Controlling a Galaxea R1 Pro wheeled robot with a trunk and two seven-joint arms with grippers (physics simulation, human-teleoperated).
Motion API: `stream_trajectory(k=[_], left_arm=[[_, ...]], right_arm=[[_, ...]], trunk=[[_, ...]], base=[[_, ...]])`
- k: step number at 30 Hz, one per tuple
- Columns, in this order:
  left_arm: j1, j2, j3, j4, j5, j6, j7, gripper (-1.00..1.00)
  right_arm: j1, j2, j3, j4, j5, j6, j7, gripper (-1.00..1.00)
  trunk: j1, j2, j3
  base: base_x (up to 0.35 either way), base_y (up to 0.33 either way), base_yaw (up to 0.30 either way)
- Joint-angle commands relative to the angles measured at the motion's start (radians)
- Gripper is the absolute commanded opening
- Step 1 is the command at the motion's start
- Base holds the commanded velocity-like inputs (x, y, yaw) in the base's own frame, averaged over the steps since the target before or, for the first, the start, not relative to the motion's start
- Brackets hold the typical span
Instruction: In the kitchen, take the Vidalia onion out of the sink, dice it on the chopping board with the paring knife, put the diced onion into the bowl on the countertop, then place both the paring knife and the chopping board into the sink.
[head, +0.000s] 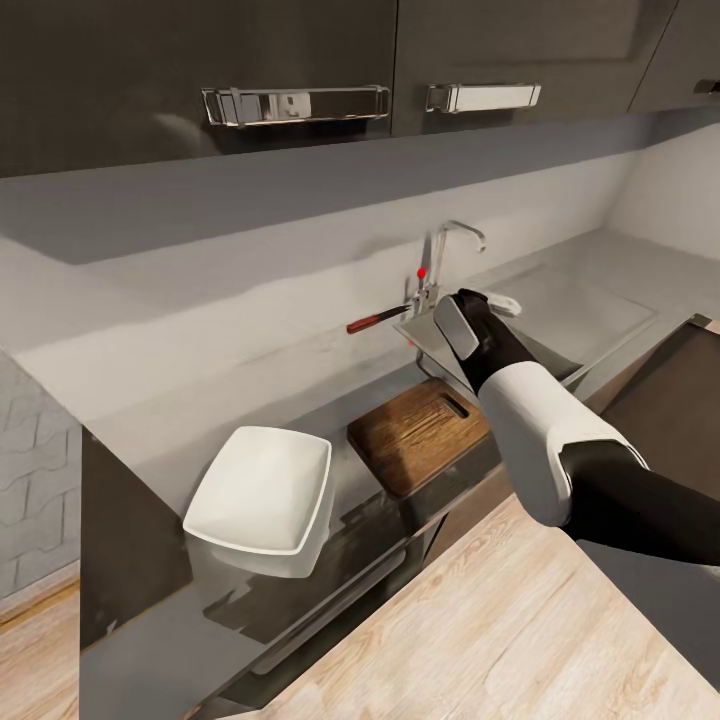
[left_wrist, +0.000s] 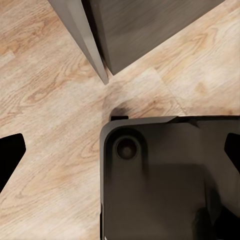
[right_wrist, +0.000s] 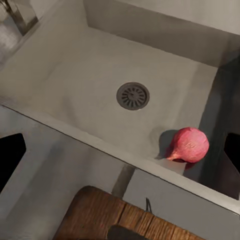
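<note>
Pinkish-red Vidalia onion, round with a small point, in the steel sink under the right hand's spread fingers.

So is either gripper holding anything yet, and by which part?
Nothing is held. The right gripper hangs open above the sink, with the Vidalia onion lying loose on the basin floor. The left gripper is open over the floor.

Right arm extended forward, tool open

Right arm hides most of the sink.
</note>
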Motion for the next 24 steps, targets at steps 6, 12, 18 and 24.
stream_trajectory(k=[6,12,18,24], left_arm=[[0.0,0.0,0.0,-0.002,0.0,-0.001,0.0,1.0],[0.0,0.0,0.0,-0.002,0.0,-0.001,0.0,1.0],[0.0,-0.001,0.0,-0.002,0.0,-0.001,-0.001,1.0],[0.0,-0.002,0.002,0.014,0.0,0.0,-0.001,1.0]], right_arm=[[0.003,0.0,0.002,0.033,0.057,0.007,0.179,1.0],[0.004,0.0,0.002,0.117,0.276,0.0,0.571,1.0],[0.004,-0.067,0.001,0.188,0.479,-0.137,1.006,1.0],[0.004,-0.094,0.0,0.211,0.496,-0.249,1.057,1.0]], trunk=[[0.001,-0.002,-0.001],[0.001,-0.002,-0.001],[0.001,-0.002,-0.001],[0.001,-0.002,-0.001]], base=[[0.0,0.0,0.0],[0.0,0.0,0.0],[0.0,0.0,0.0],[0.0,0.0,0.0]])
